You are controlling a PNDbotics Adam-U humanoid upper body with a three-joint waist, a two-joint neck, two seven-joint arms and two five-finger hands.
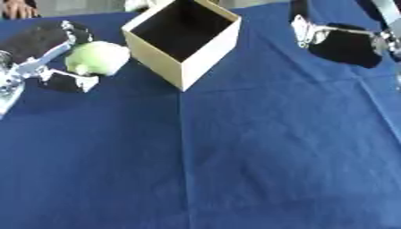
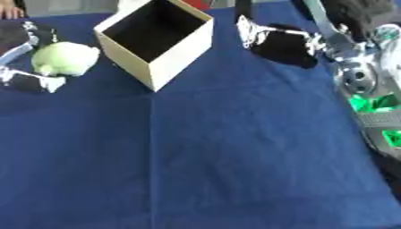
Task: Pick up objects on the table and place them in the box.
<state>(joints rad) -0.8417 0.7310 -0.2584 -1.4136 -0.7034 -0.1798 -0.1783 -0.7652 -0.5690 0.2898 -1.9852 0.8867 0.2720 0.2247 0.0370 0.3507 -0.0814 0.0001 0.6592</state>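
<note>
At 9 o'clock, the left hand [image 1: 55, 58] has its fingers curled around 1 pale green object [image 1: 97, 58], just beside 1 open box [image 1: 205, 49] at 12 o'clock. Transfer step judged under way; next move calls for carrying it over the rim. At 2 o'clock, the right hand [image 1: 337, 42]: fingers spread wide open, holding nothing.

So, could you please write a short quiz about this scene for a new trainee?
1. True or false: the pale green round object already lies inside the cream box.
2. Which hand is at the green object? A) left hand B) right hand
3. Fill in: the table is covered by a ____ cloth.

Key: 1 false, it is beside the box; 2 A; 3 blue.
</note>
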